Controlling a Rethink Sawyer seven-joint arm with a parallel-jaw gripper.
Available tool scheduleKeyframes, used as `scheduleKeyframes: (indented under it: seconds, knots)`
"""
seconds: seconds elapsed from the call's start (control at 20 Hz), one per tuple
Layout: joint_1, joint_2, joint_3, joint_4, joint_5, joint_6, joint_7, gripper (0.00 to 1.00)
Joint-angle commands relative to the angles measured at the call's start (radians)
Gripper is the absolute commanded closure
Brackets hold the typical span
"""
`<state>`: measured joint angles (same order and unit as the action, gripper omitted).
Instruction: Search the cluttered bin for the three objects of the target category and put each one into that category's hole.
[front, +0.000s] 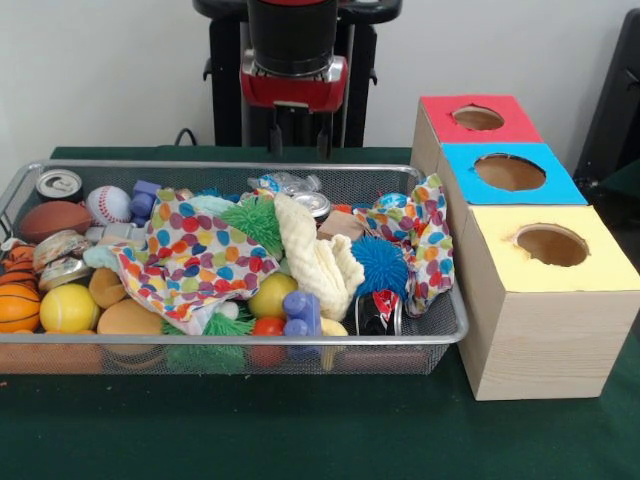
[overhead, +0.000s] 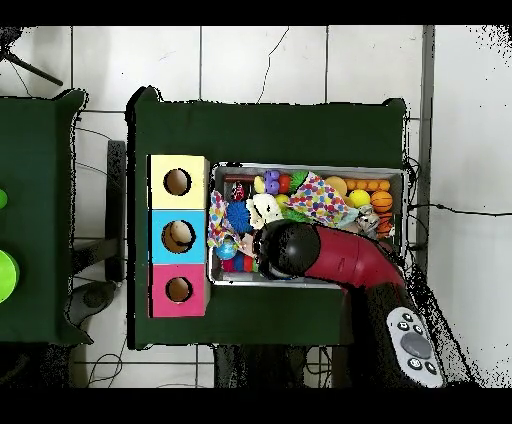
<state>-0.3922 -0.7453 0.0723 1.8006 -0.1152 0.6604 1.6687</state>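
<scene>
The cluttered bin is a silver wire-mesh tray full of balls, toys, cloths and cans; in the overhead view the arm covers part of it. A crushed clear plastic bottle with blue on it lies at the bin's far side, partly under other things. Other such bottles are hidden or cannot be told apart. My gripper hangs open and empty above the bin's far part, about over that bottle. In the overhead view the arm's black head hides it.
Three wooden boxes with round holes stand beside the bin: red top, blue top, yellow top. Shiny cans, a spotted cloth, a cream cloth and a blue spiky ball lie in the bin.
</scene>
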Motion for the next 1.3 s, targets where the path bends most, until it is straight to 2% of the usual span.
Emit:
scheduleKeyframes:
  seconds: [0.05,0.4,0.75,1.3]
  knots:
    - [-0.003,-0.057,0.084,0.134,-0.018,0.055,-0.016,0.0]
    - [0.003,0.011,0.092,0.136,-0.035,-0.058,0.019,0.0]
    - [-0.012,0.07,0.098,0.107,-0.051,-0.104,0.007,0.0]
    - [-0.052,0.125,0.106,0.084,-0.081,-0.158,-0.027,0.0]
